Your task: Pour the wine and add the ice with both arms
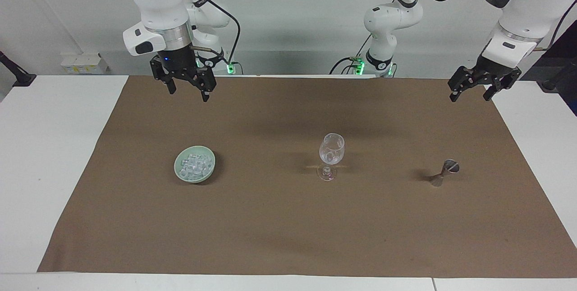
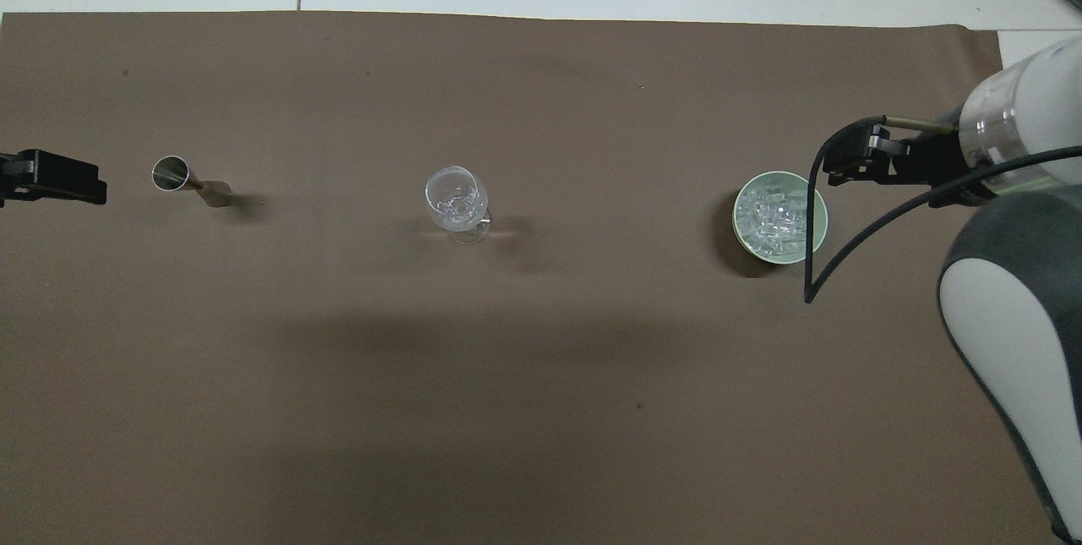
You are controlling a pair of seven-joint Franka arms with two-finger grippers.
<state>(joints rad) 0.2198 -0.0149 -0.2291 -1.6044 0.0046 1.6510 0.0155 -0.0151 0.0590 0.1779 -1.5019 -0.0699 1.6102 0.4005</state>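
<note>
Up over the robots' edge of the brown paper sheet [image 1: 288, 228] we see the right black two-finger gripper [image 1: 186, 90], fingers spread and holding nothing. Toward the other end of that edge hangs the left black two-finger gripper [image 1: 472, 92], likewise wide and empty. Farther out on the sheet we find the clear stemmed glass [image 1: 331, 155] upright at mid-sheet. Level with it stand the pale green bowl [image 1: 194, 177] of small whitish ice cubes [image 1: 195, 165], toward the right arm's end, and the small metal jigger [image 1: 445, 172], toward the left arm's end.
</note>
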